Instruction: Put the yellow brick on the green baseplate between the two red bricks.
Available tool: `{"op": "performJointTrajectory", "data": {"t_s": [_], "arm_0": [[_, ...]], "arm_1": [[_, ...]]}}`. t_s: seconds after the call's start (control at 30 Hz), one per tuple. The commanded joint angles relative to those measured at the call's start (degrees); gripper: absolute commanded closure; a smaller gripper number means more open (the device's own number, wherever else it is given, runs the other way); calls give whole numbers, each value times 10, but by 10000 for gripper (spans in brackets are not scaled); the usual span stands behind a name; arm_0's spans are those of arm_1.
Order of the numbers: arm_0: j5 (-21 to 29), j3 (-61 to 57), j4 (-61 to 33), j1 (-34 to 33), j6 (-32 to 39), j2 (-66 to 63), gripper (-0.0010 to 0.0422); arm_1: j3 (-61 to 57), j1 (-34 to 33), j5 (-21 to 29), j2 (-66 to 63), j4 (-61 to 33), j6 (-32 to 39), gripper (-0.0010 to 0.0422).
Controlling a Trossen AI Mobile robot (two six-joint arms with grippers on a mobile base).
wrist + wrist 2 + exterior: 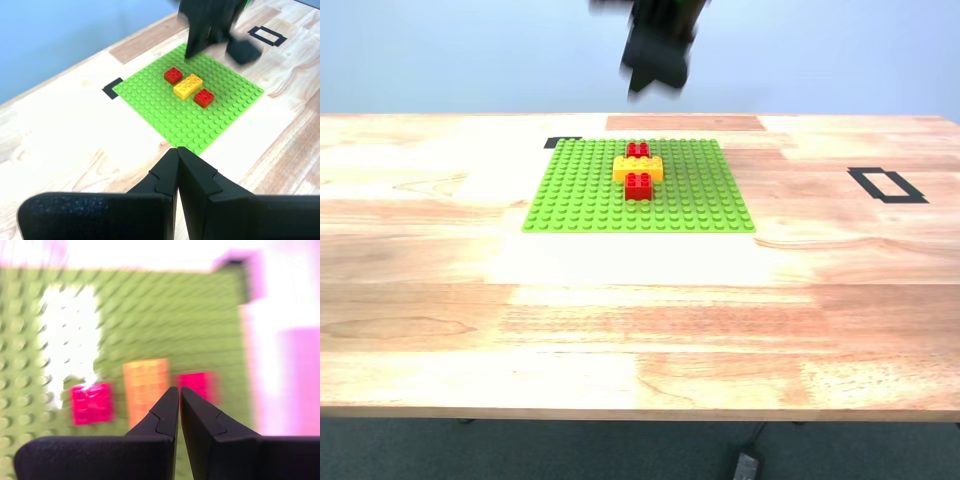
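One yellow brick (pixel 638 168) sits between two red bricks (pixel 638 185) on the green baseplate (pixel 580 195).
Its long axis runs across the exterior view; my first gripper (pixel 177 150) and my second gripper (pixel 179 389) are both pressed together, empty.

- A long wooden table (pixel 640 330) fills most of the exterior view — pale planks with darker, reddish boards set among them and plain grain lines.
- One darker brown board (pixel 685 123) sits at the table's far edge.
- A black tape rectangle (pixel 887 185), hollow in the middle, is stuck to the tabletop toward the exterior view's right.
- A short piece of black tape (pixel 563 142) lies near the far edge.
- Behind the table stands a plain pale-blue wall (pixel 470 55) — smooth, evenly lit.
- Below the table's near edge, a dark grey-blue floor (pixel 570 450) shows, with a small dark object (pixel 746 466) lying on it.
- The light is soft and even across the tabletop.
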Motion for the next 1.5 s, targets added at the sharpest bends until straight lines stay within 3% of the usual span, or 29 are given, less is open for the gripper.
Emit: {"op": "performJointTrajectory", "data": {"t_s": [0.03,0.27,0.47,0.6,0.77,0.87,0.97,1.07,1.2,1.5], "arm_0": [[1,0,14,0,-5,-1,412],[1,-6,61,0,-7,-2,413],[1,-51,184,0,-75,-19,413],[-4,-97,263,0,-105,-43,413],[-51,-171,356,1,-136,-98,413],[-78,-222,431,1,-191,-129,413],[-95,-273,486,1,-203,-166,413],[-98,-314,517,1,-219,-200,413],[-152,-368,547,1,-239,-240,413],[-156,-456,561,1,-260,-325,412]], "arm_1": [[-33,-25,8,-69,12,14,407],[-149,-84,9,-262,48,64,407],[-293,-139,10,-456,125,159,407],[-395,-176,57,-576,180,212,407],[-527,-225,70,-724,251,321,407],[-608,-256,70,-801,306,355,407],[-674,-279,70,-866,329,395,407],[-724,-295,83,-924,330,407,407],[-788,-308,98,-1000,368,445,411],[-871,-307,112,-1122,347,444,413]]}}
